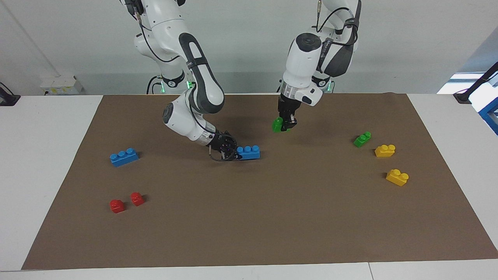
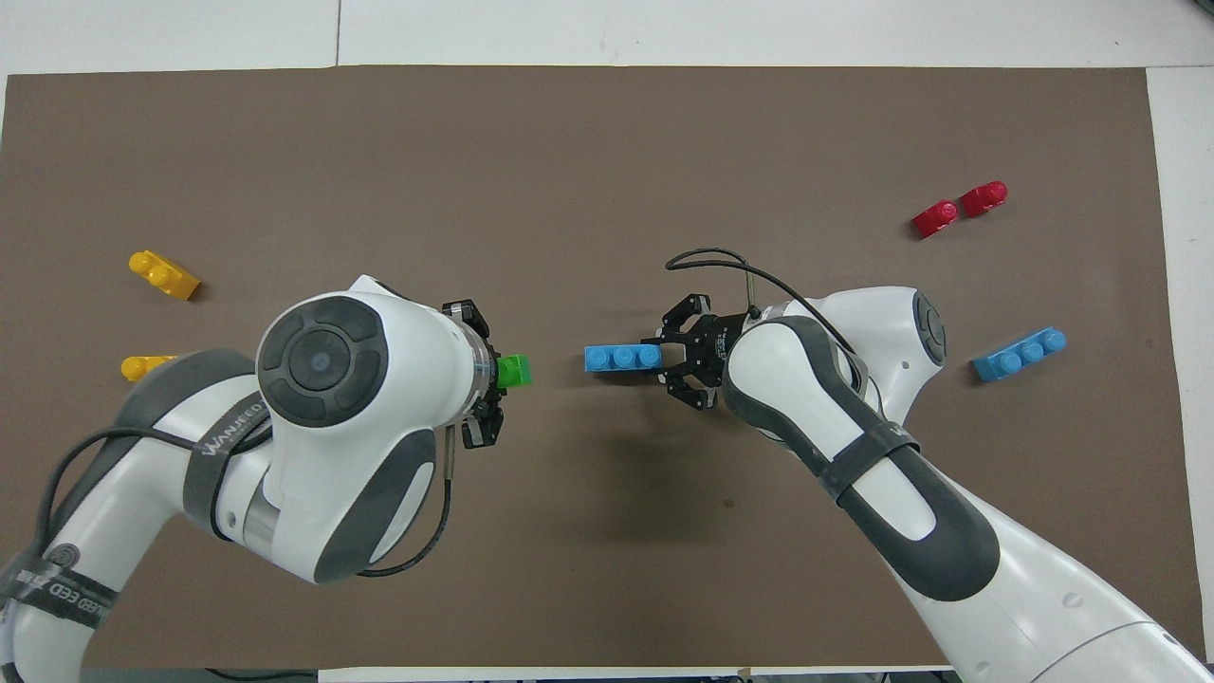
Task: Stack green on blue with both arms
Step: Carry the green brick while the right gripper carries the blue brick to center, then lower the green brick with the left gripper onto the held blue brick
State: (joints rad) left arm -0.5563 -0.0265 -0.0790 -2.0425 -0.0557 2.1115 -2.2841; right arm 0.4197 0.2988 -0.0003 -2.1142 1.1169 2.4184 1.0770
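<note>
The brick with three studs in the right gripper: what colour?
Bright blue; the overhead view shows it best.

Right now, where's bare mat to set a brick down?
Widest free patch: the mat farther from the robots than the held blue brick, between the red bricks and yellow bricks. Crowded at centre: right gripper holds that brick, left gripper holds a green brick up nearby.
</note>
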